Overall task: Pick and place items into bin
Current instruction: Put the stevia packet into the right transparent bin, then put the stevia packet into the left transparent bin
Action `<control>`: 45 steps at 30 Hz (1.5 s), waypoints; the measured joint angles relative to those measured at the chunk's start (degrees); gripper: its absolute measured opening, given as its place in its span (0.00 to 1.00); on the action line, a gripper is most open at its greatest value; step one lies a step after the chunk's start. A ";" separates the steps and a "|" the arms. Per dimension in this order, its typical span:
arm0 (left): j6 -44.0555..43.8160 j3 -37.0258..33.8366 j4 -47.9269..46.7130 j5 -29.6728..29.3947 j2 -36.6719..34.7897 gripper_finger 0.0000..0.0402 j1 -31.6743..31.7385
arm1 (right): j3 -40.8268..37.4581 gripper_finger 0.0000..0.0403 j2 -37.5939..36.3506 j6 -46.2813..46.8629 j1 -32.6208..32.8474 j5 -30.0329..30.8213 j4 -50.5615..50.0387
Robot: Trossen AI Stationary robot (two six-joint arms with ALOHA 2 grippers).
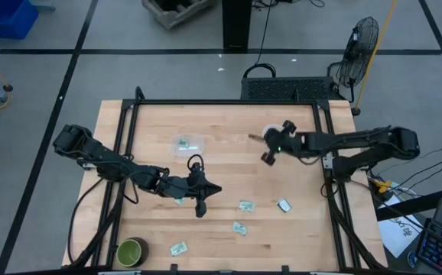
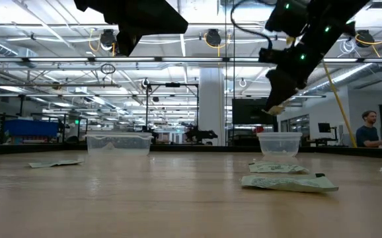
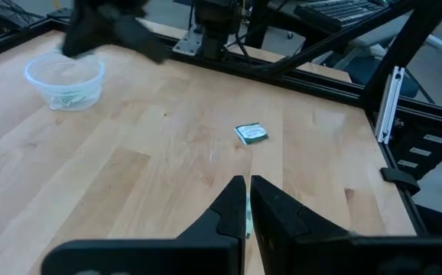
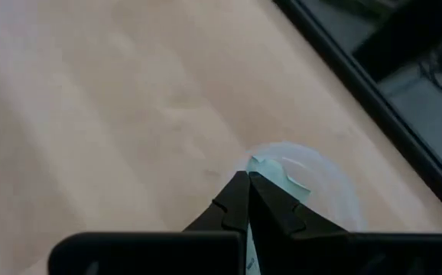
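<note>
The right pincer [image 4: 247, 182] is seen with its two dark fingers pressed together, a small pale green-and-white packet [image 4: 265, 164] pinched at the tips. It is held directly above a small round clear plastic tub [image 4: 324, 191] near the far edge of the tabletop [image 1: 221, 176]; a packet already appears to lie inside it. The coming release seems to depend on this: the tub sits straight below the tips, so the packet need only be dropped.

The left pincer [image 1: 199, 205] hovers over the middle of the tabletop, its fingers nearly closed and nothing visibly held. Loose packets [image 1: 245, 205] lie flat just beside it, toward the right arm, so the left arm is nearer to them. A second clear tub [image 1: 184, 143] stands to the left of the first. A dark green bowl [image 1: 131, 251] rests at the near left corner. The wood is pale and smooth; the wrappers are thin and crinkled.
</note>
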 joint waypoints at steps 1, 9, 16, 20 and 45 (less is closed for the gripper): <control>0.00 0.00 0.00 0.00 0.00 0.06 0.00 | -0.46 0.00 0.07 -0.16 -1.63 -0.29 0.30; -2.99 0.00 0.11 0.00 0.00 0.06 0.00 | -2.01 0.00 1.83 -3.03 -11.57 -8.16 3.40; -4.50 0.00 0.28 0.02 0.00 0.06 -0.20 | -2.01 0.06 4.95 -3.07 -14.15 -10.23 5.26; -4.78 0.00 0.08 0.07 0.00 0.06 -0.60 | -2.03 0.18 6.58 -3.23 -14.69 -8.40 5.32; -1.95 0.07 13.46 4.52 14.12 0.35 3.37 | -2.03 0.37 -7.40 3.92 22.22 -13.25 13.05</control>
